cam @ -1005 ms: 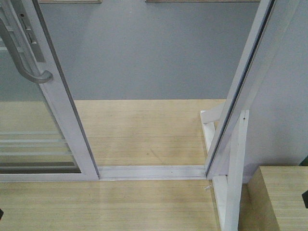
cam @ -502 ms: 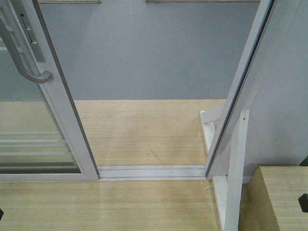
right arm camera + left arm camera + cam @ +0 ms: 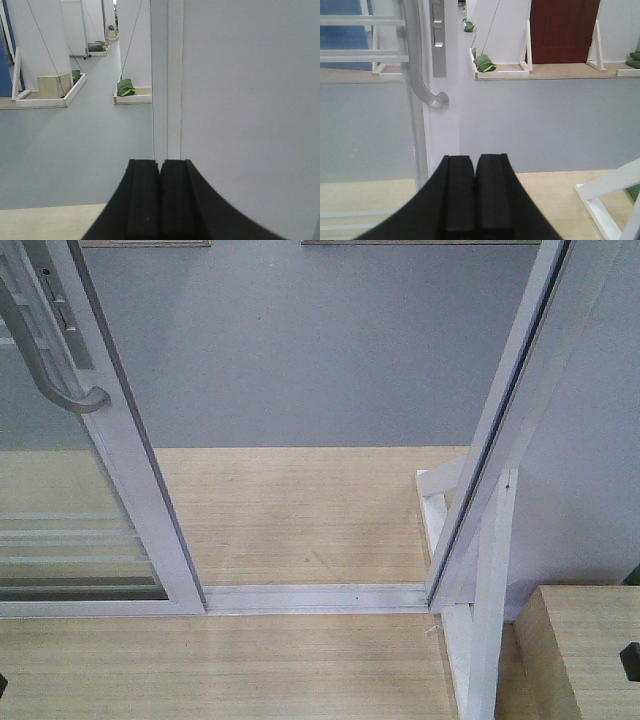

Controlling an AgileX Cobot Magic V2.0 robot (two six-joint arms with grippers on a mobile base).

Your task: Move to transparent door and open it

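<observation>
— Where does the transparent door [image 3: 95, 475] stand?

— At the left edge of the front view, slid aside, its white stile slanting down to the floor track [image 3: 315, 597]. A wide gap lies between it and the white frame post [image 3: 500, 430] at right. The curved grey handle [image 3: 55, 370] hooks out at upper left.

— And the grippers?

— The left gripper [image 3: 476, 192] sits bottom centre of its wrist view, pads pressed together, holding nothing. The handle [image 3: 422, 82] hangs above it and to its left, running vertically down the stile, apart from the pads. The right gripper [image 3: 159, 197] is likewise pressed closed and empty, facing the post.

— Which arm is nearer?

— The left, I'd judge; any further pull would go up and leftward to that upright handle.
</observation>
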